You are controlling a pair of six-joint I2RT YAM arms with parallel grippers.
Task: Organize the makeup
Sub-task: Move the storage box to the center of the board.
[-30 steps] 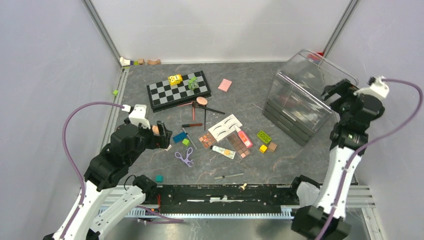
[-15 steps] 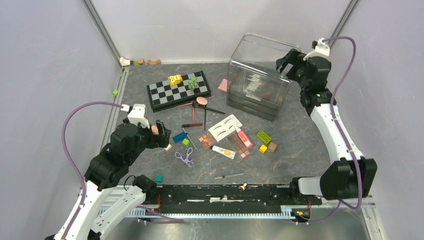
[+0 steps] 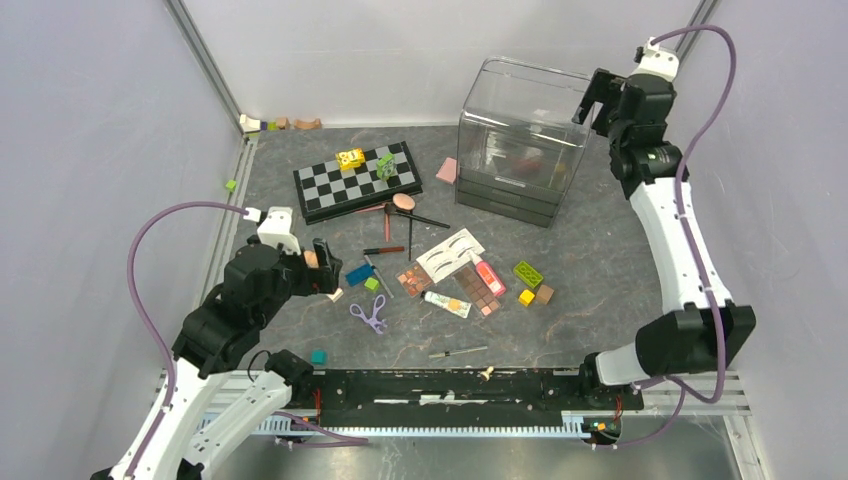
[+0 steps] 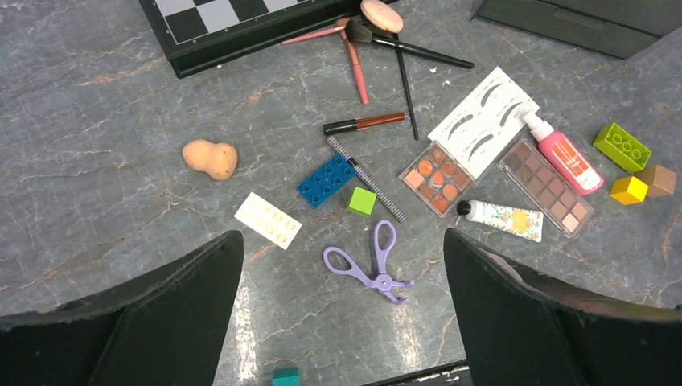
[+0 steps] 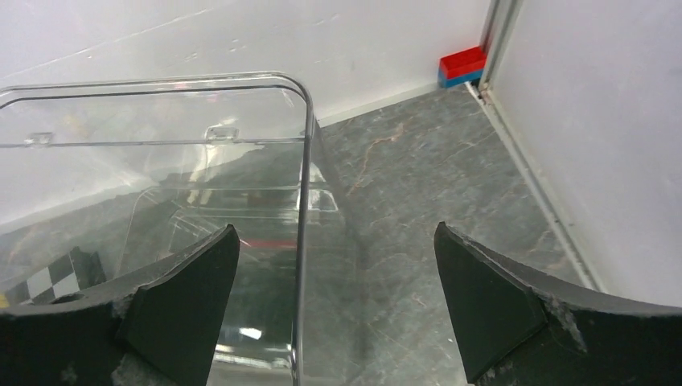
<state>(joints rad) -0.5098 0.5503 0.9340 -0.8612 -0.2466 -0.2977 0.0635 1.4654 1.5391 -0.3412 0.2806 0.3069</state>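
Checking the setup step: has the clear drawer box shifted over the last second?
Yes. The clear drawer box moved left and toward the back wall, ending much nearer the chessboard, which stayed put.

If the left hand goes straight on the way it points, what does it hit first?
Most likely the purple curler, lying on the table in the gap of the open left hand. Depth is unclear, so it might reach bare table beside it instead.
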